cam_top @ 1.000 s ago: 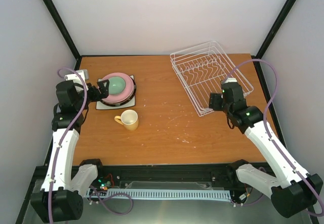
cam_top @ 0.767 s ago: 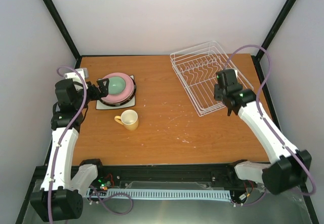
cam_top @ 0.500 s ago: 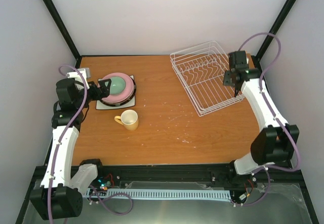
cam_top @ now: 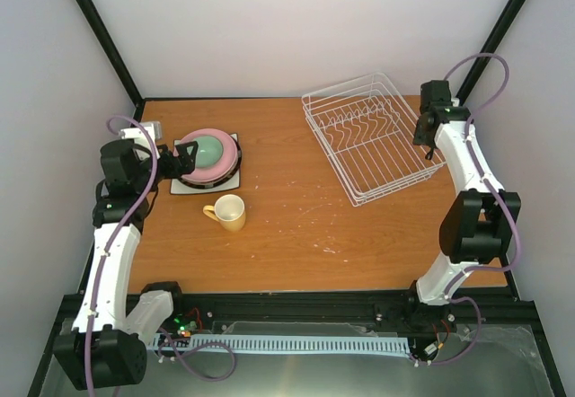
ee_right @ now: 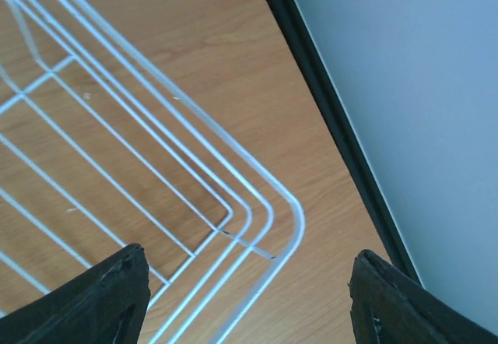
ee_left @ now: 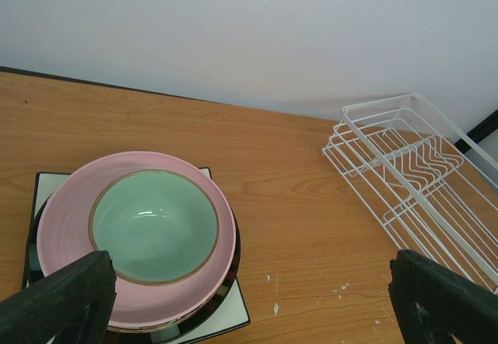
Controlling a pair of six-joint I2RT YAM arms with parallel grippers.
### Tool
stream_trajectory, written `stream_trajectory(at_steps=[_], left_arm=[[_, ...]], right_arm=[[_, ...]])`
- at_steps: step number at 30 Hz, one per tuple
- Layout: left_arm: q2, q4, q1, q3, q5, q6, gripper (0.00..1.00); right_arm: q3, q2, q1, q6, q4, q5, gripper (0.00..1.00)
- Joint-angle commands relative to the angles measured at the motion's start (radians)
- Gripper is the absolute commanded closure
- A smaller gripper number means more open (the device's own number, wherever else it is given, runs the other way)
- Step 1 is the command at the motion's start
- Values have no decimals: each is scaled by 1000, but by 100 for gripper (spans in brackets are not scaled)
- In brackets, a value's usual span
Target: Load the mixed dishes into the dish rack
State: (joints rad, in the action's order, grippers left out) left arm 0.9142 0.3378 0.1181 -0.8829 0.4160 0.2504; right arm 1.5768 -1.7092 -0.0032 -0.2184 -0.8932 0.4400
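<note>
Left hand (ee_left: 250, 266) was spread wide open with nothing in it, hovering high at the left side of the stack of dishes. Right in front of its fingers sat the mint-green bowl (ee_left: 152, 223), nested in the pink round plate (ee_left: 66, 212). Under that there was a dark rim (ee_left: 234, 252) peeking out, and the white square plate (ee_left: 47, 184) was at the bottom. The yellow mug (cam_top: 229, 212) stood upright by itself on the tabletop (cam_top: 296, 226), just nearer than the stack, handle pointing left.

Right hand (ee_right: 247, 258) was over at the far right, also gaping open and holding nothing. It was aimed down at a rounded corner of the dish rack (cam_top: 370, 136), near the black frame post. The rack sat at an angle in the far right part of the tabletop, well apart from the dishes, no dishes in it yet.
</note>
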Motion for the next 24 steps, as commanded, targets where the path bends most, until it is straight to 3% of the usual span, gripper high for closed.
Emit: stream_trajectory(at_steps=[1,24], left_arm=[[-10,-34,6,18,6,-26,3],[2,-65,6,34,-7,-47,4]], right_arm=[[-21,-2,-45,-16,6,35,29],[-175,-16,-98,-40,3,-95,34]])
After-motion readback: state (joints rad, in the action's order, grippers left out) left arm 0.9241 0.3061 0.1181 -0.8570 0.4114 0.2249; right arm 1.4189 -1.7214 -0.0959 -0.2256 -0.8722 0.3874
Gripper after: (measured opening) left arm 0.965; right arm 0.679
